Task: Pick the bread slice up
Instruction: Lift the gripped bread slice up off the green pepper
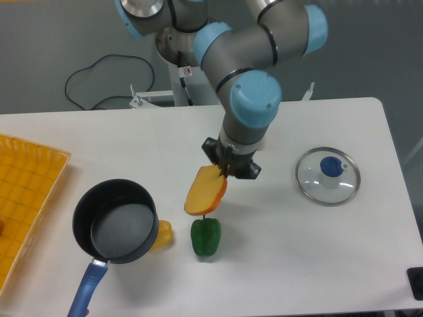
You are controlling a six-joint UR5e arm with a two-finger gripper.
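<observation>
Tool (228, 173) grips bread slice (205, 191) (tilted, airborne)

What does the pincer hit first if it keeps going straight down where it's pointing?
The pincer points down, shut on the bread slice. Below it lies bare table; the hanging slice would likely touch first, possibly clipping the green pepper. Depth is unclear from this single view.
</observation>
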